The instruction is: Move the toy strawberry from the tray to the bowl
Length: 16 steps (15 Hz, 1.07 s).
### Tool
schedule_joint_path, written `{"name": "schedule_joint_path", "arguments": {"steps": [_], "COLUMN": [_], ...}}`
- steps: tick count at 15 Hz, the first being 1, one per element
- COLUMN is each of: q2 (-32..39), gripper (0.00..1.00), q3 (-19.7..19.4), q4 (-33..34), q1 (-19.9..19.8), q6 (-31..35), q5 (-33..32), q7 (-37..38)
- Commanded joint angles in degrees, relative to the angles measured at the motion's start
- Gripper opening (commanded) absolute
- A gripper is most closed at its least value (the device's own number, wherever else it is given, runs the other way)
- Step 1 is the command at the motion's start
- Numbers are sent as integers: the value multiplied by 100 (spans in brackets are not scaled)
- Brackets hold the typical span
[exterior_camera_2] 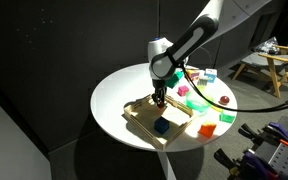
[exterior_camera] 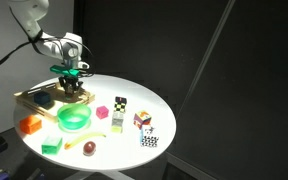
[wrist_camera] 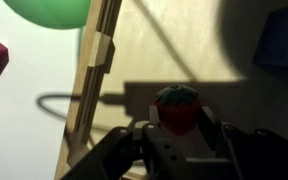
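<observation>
The toy strawberry, red with a dark green top, sits between my gripper's fingers, which close on both its sides. In both exterior views my gripper hangs just over the wooden-rimmed tray; the strawberry is hard to make out in the first, but shows as a small red spot in the second. The tray's light rim runs to the left in the wrist view. The bright green bowl stands beside the tray, and its edge shows at the top of the wrist view.
A dark blue block lies in the tray. On the round white table are an orange block, a flat green block, a dark red-brown ball, a pink block and checkered cubes.
</observation>
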Motion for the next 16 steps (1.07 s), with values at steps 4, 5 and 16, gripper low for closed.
{"name": "schedule_joint_path", "arguments": {"steps": [4, 5, 16], "q2": [-536, -628, -1579], "gripper": [19, 19, 19], "q3": [-51, -44, -161], "q4": [-86, -108, -472], "q1": [67, 60, -48], "q6": [-571, -653, -1158], "q5": [-181, -165, -71], "q7": [395, 440, 1320]}}
